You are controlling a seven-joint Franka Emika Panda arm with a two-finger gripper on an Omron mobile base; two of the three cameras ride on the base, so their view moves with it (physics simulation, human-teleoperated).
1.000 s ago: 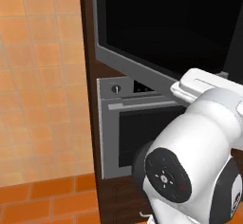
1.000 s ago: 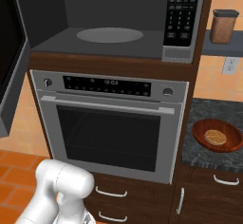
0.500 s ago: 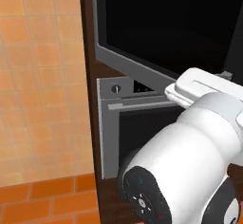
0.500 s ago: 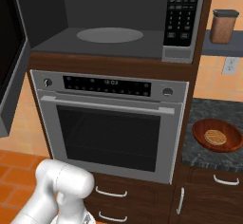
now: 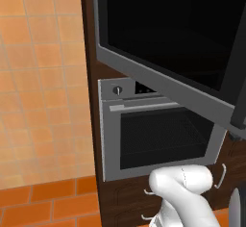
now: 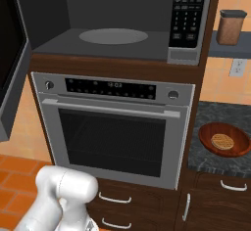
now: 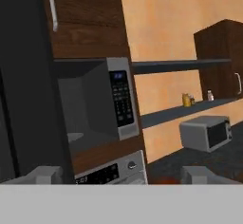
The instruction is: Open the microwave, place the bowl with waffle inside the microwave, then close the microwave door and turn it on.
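**Microwave open above the oven, bowl on the counter to the right**

The grey-framed built-in microwave (image 6: 122, 22) sits in the dark wood cabinet column directly above the steel oven with round knobs (image 6: 115, 127). Its wide black glass microwave door (image 5: 168, 43) stands swung out to the left. A round glass turntable (image 6: 113, 35) lies on the cavity floor, and the black keypad panel (image 6: 188, 14) is at the cavity's right edge. Right of the oven, the brown wooden bowl holding a round waffle (image 6: 224, 139) rests on the dark stone counter (image 6: 215, 115). Above it, a brown lidded canister (image 6: 230, 27) stands on a dark wall shelf (image 6: 230, 51). Drawers with curved metal handles (image 6: 115, 198) lie below the oven.
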